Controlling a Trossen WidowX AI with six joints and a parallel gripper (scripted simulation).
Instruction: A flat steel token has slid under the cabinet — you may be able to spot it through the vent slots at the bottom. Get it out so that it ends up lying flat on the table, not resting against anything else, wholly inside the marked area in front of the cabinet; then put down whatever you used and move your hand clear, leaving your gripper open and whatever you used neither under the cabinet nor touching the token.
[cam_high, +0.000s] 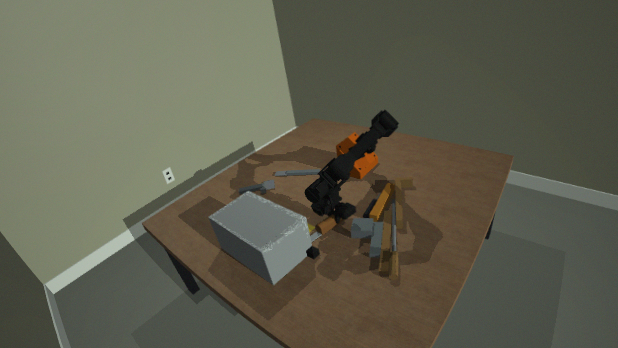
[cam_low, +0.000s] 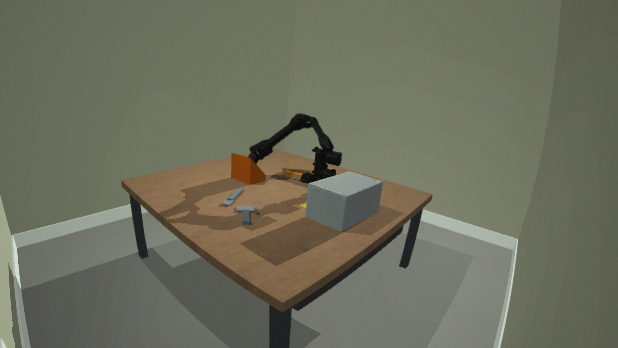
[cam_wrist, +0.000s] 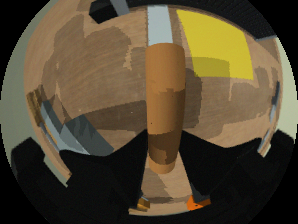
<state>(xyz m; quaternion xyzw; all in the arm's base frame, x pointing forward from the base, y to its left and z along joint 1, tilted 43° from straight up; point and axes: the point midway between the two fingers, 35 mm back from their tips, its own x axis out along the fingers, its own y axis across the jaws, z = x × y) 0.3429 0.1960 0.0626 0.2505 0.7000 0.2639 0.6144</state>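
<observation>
The grey cabinet (cam_high: 257, 220) (cam_low: 345, 200) stands on the table. The yellow marked area (cam_high: 311, 228) (cam_low: 303, 205) (cam_wrist: 220, 42) lies beside it, partly hidden in the top and exterior views. My gripper (cam_high: 344, 212) (cam_wrist: 161, 132) is shut on the brown cylindrical handle of a tool (cam_high: 326, 225) (cam_wrist: 166, 70). The tool's flat pale blade (cam_high: 316, 236) (cam_wrist: 160, 25) points to the cabinet, left of the yellow area in the wrist view; its far end is hidden. I cannot make out the steel token in any view.
A small black block (cam_high: 312, 252) is by the cabinet's corner. Grey blocks (cam_high: 362, 227) (cam_wrist: 82, 132) and a wooden frame (cam_high: 382, 201) stand beside the gripper. An orange block (cam_high: 366, 165) (cam_low: 247, 170), a grey T-shaped piece (cam_high: 268, 185) (cam_low: 246, 216) and a grey bar (cam_high: 297, 173) (cam_low: 233, 197) are farther off.
</observation>
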